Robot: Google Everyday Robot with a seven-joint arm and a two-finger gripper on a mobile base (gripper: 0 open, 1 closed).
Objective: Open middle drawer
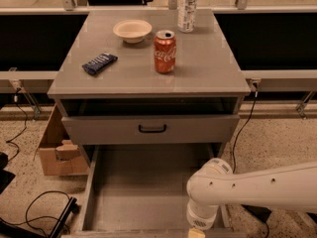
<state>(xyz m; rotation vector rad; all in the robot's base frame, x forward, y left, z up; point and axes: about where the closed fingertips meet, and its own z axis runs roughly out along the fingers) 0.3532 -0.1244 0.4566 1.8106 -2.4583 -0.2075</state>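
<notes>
Low at the front of the pulled-out grey metal middle drawer (143, 187), the white arm's gripper (197, 232) is in view, but whether it is open or has hold of anything I cannot tell.

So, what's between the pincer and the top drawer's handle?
Only the bare tray of the middle drawer, camera view; pincer at its front-right, top drawer above.

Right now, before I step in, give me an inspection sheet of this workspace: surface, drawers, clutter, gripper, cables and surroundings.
Surface: grey cabinet top, carrying four items.
Job's things: middle drawer pulled far out, tray bare; drawer above, black handle, hardly out.
Clutter: bowl, soda can, snack bar, bottle.
Gripper: gripper at the picture's bottom edge, by the middle drawer's front right corner.
Cables: cables on the floor at left; another right of the cabinet.
Surroundings: cardboard box left of the cabinet; speckled floor.
</notes>
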